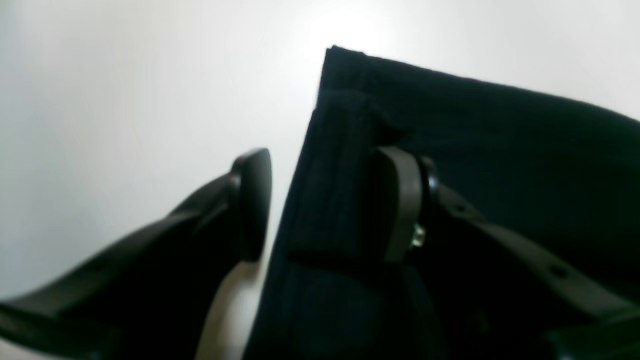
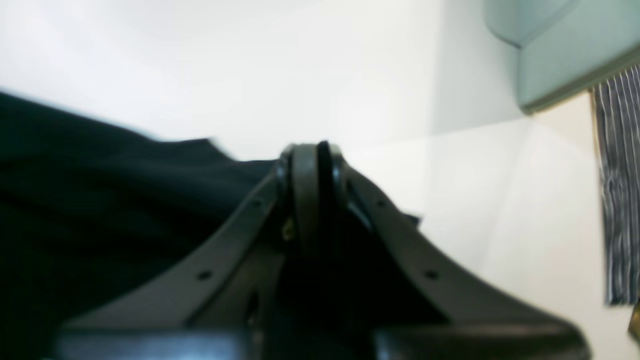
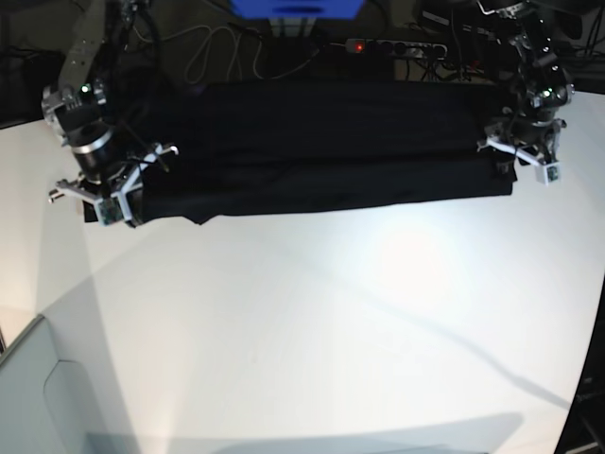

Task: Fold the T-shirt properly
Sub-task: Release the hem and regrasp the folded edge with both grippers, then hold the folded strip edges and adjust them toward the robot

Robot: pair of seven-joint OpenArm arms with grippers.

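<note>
Black T-shirt (image 3: pixel 312 142) spread as a long folded band across far part of white bench (image 3: pixel 321 312), plain side up, no print showing. Near hem edge of T-shirt roughly straight, small dip toward its right-arm end. Wide bare bench on near side of T-shirt, lots of room there.

Right gripper (image 2: pixel 315 165) at T-shirt's end on base view's left: jaws pressed together, black cloth bunched right at them, looks pinched but exact bite hidden by the jaws. Left gripper (image 1: pixel 325 205) at T-shirt's opposite end: jaws apart, one fingertip (image 1: pixel 252 200) over bare bench just off the cloth edge, the other fingertip (image 1: pixel 400 200) over the cloth, folded edge strip of T-shirt between them, not clamped.

Beyond T-shirt's far edge: cables (image 3: pixel 213 52), power strip (image 3: pixel 397 45) with red light, blue object (image 3: pixel 298 9), all dark and crowded. Pale grey-green panel (image 3: pixel 43 397) well away from T-shirt at bench's near corner. Striped fabric (image 2: pixel 620 185) at edge of right wrist view, apart from T-shirt.
</note>
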